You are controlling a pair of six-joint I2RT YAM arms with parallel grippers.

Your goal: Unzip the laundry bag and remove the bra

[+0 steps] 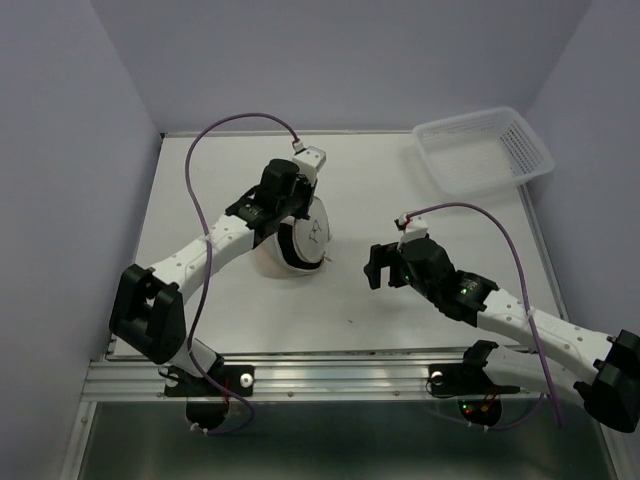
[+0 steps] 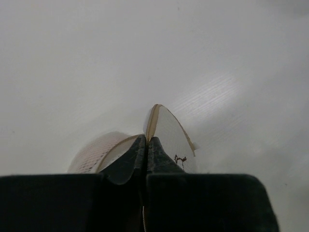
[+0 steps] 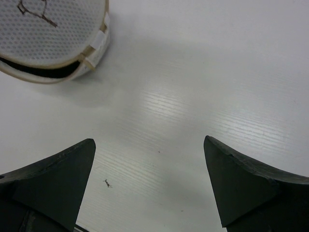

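Note:
The laundry bag (image 1: 303,243) is a round white mesh pouch with a tan rim, standing left of the table's middle. My left gripper (image 1: 287,205) comes down on its top and is shut on the tan rim (image 2: 153,118), with white mesh (image 2: 170,135) to the right of the fingers and pale mesh (image 2: 94,154) to the left. My right gripper (image 1: 376,266) is open and empty, low over bare table a little to the right of the bag. In the right wrist view the bag (image 3: 53,34) lies at the upper left, with a dark gap under its rim. The bra is not visible.
A rectangular white plastic basket (image 1: 482,150) stands at the back right corner. Purple cables loop above both arms. A small dark speck (image 3: 106,182) lies on the table between the right gripper's fingers. Lavender walls enclose the table on three sides.

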